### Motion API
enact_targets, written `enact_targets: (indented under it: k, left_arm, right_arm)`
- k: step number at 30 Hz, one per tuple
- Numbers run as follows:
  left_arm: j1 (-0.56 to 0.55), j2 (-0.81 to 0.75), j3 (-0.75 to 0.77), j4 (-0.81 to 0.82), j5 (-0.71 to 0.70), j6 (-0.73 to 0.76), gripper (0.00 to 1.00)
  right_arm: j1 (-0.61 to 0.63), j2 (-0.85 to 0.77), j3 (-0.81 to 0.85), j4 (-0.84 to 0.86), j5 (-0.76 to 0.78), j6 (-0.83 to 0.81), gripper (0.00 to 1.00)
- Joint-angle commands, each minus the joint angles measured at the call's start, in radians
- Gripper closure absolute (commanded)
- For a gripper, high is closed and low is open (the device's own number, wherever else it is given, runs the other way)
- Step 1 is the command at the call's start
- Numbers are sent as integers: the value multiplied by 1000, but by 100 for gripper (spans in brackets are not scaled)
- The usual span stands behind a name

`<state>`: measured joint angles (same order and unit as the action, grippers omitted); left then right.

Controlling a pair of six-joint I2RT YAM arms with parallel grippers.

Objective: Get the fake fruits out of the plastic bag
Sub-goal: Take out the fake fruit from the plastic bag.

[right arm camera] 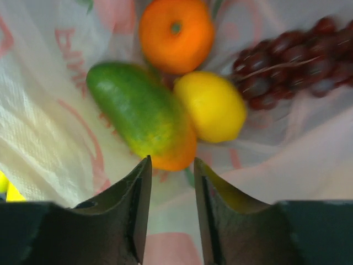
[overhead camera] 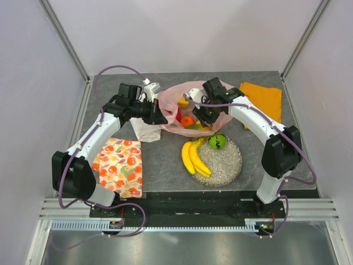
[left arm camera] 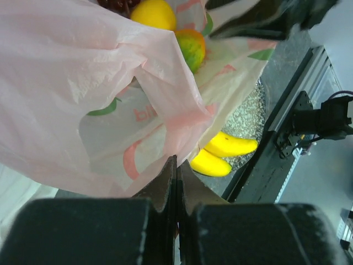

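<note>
The pink plastic bag (overhead camera: 187, 105) lies open at the back middle of the table. My left gripper (overhead camera: 161, 117) is shut on its left rim; in the left wrist view the jaws (left arm camera: 176, 161) pinch the bag's film (left arm camera: 83, 99). My right gripper (overhead camera: 202, 118) is open inside the bag. In the right wrist view its fingers (right arm camera: 171, 176) hang just above the red-green mango (right arm camera: 140, 113), next to the yellow fruit (right arm camera: 210, 106), orange (right arm camera: 176, 34) and purple grapes (right arm camera: 287, 61). The banana bunch (overhead camera: 194, 159) and green round fruit (overhead camera: 217, 142) lie on the dish. No dragon fruit shows.
The glittery silver dish (overhead camera: 229, 165) sits at the front right of the bag. A white cloth (overhead camera: 144, 130) lies under my left gripper, a fruit-patterned cloth (overhead camera: 118, 165) at the front left, and an orange cloth (overhead camera: 263, 99) at the back right.
</note>
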<state>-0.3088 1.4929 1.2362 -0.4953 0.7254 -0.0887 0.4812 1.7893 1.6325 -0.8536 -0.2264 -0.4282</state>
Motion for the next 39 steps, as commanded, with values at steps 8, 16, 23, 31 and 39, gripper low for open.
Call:
enact_targets:
  k: [8, 16, 23, 31, 39]
  left_arm:
    - [2, -59, -38, 3, 2, 30, 98]
    - [2, -25, -23, 8, 5, 26, 98]
    - [4, -26, -35, 12, 3, 29, 98]
    - [2, -31, -35, 17, -7, 29, 98]
    - [2, -22, -21, 24, -7, 21, 98]
  right_arm:
    - [50, 5, -7, 30, 81, -90, 44]
    - [62, 154, 56, 64, 120, -124, 31]
    - [68, 202, 69, 7, 13, -198, 13]
    - [85, 243, 119, -67, -33, -236, 13]
    - [85, 211, 159, -107, -76, -239, 17]
